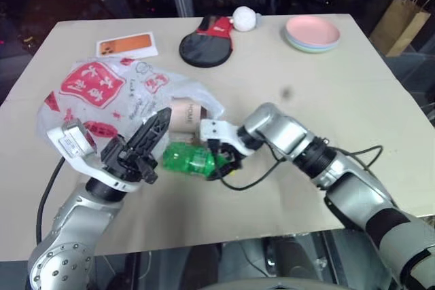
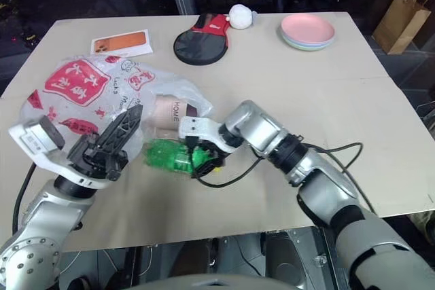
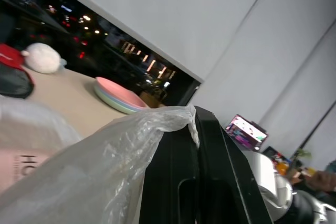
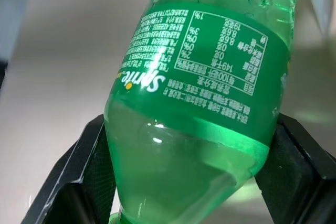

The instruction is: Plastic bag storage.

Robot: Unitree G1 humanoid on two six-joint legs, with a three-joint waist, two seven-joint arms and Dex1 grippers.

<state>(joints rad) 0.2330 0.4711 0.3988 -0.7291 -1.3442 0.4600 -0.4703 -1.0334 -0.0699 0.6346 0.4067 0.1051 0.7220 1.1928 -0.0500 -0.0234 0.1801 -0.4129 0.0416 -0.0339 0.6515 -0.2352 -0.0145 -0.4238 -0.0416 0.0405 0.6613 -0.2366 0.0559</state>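
Plastic bag (image 1: pixel 102 96): thin crinkly translucent film. Bottle (image 4: pixel 199 103): glossy green plastic w/ smooth label. Table (image 1: pixel 353 106): matt beige.

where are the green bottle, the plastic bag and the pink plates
green bottle (image 4: pixel 194 108): right wrist view, on its label.
plastic bag (image 1: pixel 85 86): left eye view, on the large red print.
pink plates (image 1: pixel 312 32): left eye view, on the top plate's inner face.

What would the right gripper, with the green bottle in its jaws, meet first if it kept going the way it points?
Probably the plastic bag: the right gripper, shut on the green bottle, aims toward its open mouth, held up by the left gripper. Depth is uncertain.
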